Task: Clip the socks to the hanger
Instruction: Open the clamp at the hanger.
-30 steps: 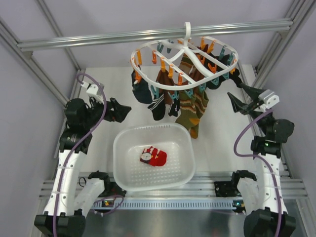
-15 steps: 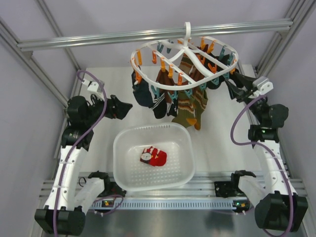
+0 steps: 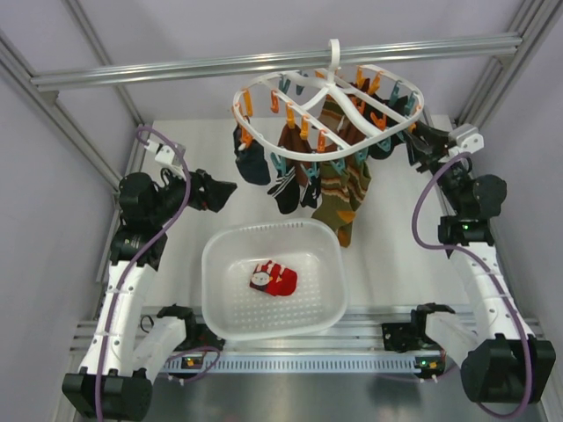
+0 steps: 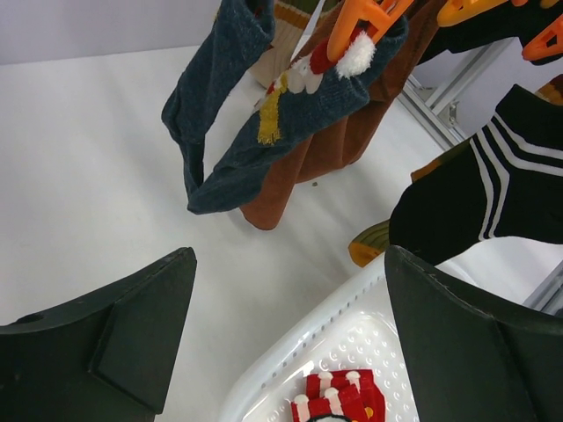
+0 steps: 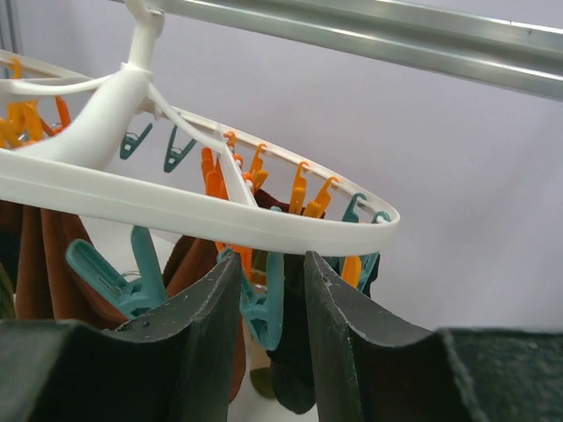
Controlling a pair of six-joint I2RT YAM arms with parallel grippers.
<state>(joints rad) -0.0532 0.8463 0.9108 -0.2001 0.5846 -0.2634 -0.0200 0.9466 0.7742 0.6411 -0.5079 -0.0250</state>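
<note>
Well, the red socks (image 3: pixel 274 280) lie bunched in the white basket (image 3: pixel 214 264), down and to the right of my left gripper (image 3: pixel 224 195) — so my left arm is the nearer one. That gripper is wide open and holds nothing, and it tips toward the basket. My right gripper (image 5: pixel 271 264) is up under the hanger (image 5: pixel 176 211), with a finger on each side of a teal clip (image 5: pixel 262 312) — I cannot tell if they pinch it.
</note>
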